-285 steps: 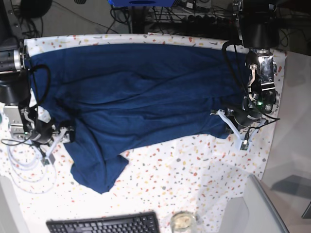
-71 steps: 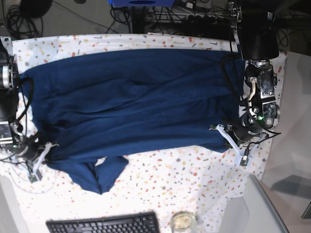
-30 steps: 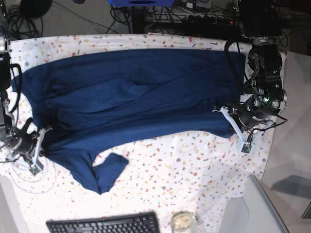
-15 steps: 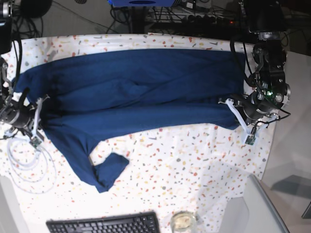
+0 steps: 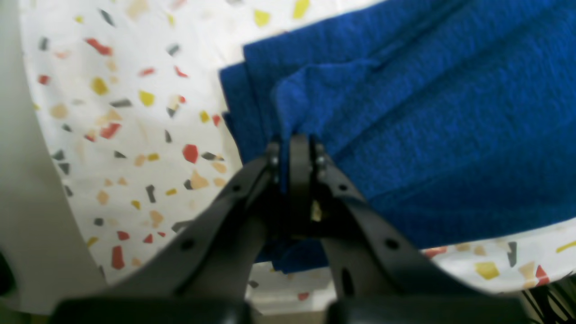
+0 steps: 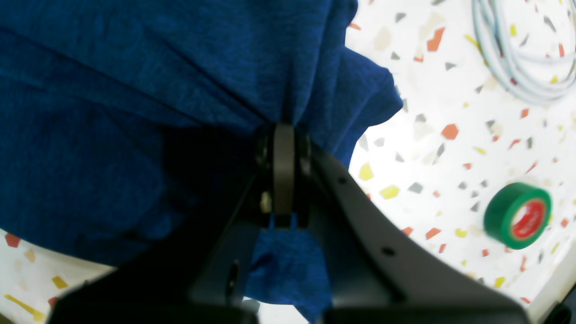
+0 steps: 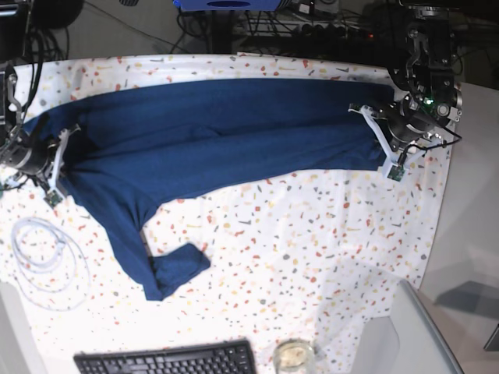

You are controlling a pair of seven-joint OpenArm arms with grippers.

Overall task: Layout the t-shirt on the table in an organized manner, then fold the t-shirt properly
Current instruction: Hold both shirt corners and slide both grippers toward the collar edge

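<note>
Navy t-shirt [image 7: 226,128] printless; left pincer [image 5: 294,148], right pincer [image 6: 283,135] pinching its edges.

Speckled surface [image 7: 312,257]: t-shirt [image 7: 218,140] spread along far side, white cable coil [image 7: 43,261] near left, green tape roll [image 6: 517,215] beside it, keyboard [image 7: 168,360] at near edge.

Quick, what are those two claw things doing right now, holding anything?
Left gripper: closed, pinching an edge of the t-shirt.
Right gripper: closed, pinching a bunched fold of the same t-shirt.
</note>
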